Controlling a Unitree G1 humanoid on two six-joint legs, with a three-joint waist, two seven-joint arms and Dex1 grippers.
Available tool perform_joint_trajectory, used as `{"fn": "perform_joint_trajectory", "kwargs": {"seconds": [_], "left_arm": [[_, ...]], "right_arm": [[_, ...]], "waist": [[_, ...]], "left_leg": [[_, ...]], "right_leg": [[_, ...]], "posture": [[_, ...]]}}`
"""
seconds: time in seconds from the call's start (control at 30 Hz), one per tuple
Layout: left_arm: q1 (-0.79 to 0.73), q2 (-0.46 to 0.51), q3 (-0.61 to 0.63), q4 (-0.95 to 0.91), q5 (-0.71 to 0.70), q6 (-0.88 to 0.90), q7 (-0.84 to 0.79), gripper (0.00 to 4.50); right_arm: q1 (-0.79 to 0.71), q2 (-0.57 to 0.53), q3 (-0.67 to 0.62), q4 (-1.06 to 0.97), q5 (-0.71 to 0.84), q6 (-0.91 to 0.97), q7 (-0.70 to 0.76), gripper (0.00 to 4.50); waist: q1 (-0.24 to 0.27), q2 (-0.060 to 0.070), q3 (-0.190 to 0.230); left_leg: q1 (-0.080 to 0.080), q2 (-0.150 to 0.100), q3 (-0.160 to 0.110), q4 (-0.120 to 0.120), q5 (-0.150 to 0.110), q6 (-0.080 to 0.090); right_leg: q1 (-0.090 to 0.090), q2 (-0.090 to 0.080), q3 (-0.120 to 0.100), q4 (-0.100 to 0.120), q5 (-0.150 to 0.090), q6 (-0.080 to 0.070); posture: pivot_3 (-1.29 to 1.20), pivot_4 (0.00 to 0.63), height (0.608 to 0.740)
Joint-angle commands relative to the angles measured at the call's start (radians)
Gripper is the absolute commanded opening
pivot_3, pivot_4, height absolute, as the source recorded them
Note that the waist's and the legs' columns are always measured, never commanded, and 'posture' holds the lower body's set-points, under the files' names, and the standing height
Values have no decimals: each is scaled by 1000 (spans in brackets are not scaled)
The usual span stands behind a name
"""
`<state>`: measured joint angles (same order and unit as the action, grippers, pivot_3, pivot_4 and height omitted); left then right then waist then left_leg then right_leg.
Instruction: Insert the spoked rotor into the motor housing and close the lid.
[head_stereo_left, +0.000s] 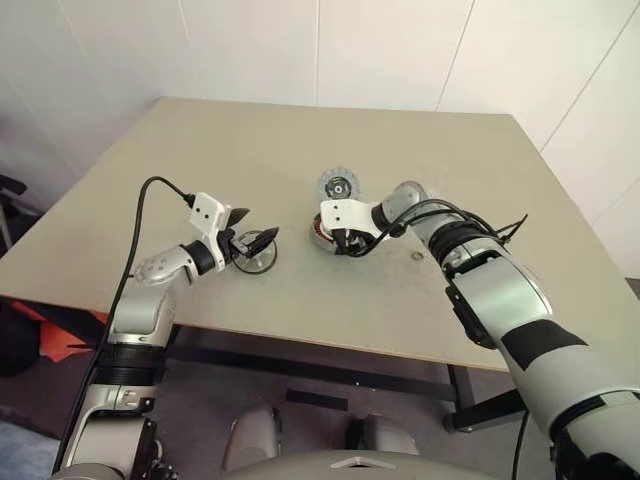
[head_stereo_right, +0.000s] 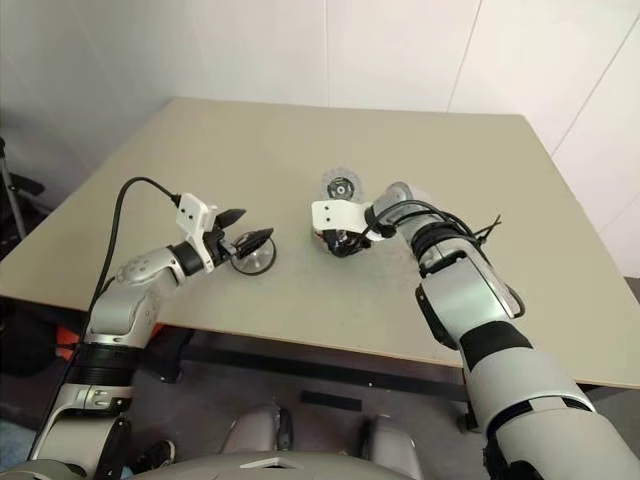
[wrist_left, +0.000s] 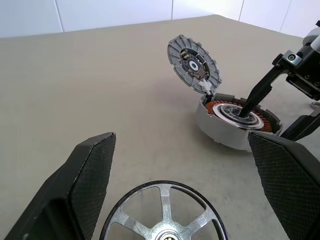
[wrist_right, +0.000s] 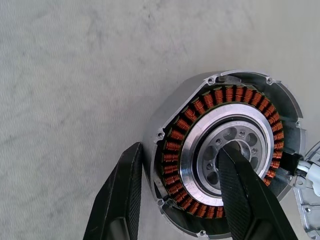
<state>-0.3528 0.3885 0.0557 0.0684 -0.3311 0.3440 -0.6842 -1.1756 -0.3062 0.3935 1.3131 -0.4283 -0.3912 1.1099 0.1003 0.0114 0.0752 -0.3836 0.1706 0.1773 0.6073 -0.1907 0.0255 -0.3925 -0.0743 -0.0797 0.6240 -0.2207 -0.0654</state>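
Currently, you have: spoked rotor (wrist_left: 164, 216), rigid, slick metal, take by rim, between wide-open left claw (head_stereo_left: 252, 240); motor housing (wrist_right: 227, 150) at its three o'clock, wall pinched by right claw (wrist_right: 180, 192).

Beige table (head_stereo_right: 300, 150) against white walls. Left gripper (head_stereo_right: 250, 232) open just over spoked rotor (head_stereo_right: 254, 258). Right gripper (head_stereo_right: 340, 243) angled down onto motor housing (head_stereo_right: 328, 241); lid (head_stereo_right: 341, 187) tilted up just behind.
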Motion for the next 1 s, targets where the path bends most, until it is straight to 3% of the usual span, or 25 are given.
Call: {"fn": "perform_joint_trajectory", "kwargs": {"seconds": [0.03, 0.3, 1.0], "left_arm": [[-20, 1, 7, -11, -2, -26, -2, 4500], [-28, -4, 2, 4, 0, -33, -4, 4500], [-35, 1, -3, 32, 10, -51, -3, 4500]], "right_arm": [[2, -87, 6, -32, -17, -26, 1, 2103], [48, -160, 30, -94, -33, -108, 37, 2103], [209, -137, 26, -417, 32, -5, 133, 2103]], "waist": [[1, 0, 0], [-5, 0, 0], [-13, -1, 0]], "left_leg": [[0, 0, 0, 0, 0, 0], [-2, 0, 0, 1, 0, 1], [0, 1, 0, 1, 0, 1]], "right_leg": [[0, 0, 0, 0, 0, 0], [-2, 0, 0, 0, 0, 0], [-1, 1, 0, 1, 0, 0]], "posture": [[0, 0, 740], [0, 0, 740], [0, 0, 740]]}}
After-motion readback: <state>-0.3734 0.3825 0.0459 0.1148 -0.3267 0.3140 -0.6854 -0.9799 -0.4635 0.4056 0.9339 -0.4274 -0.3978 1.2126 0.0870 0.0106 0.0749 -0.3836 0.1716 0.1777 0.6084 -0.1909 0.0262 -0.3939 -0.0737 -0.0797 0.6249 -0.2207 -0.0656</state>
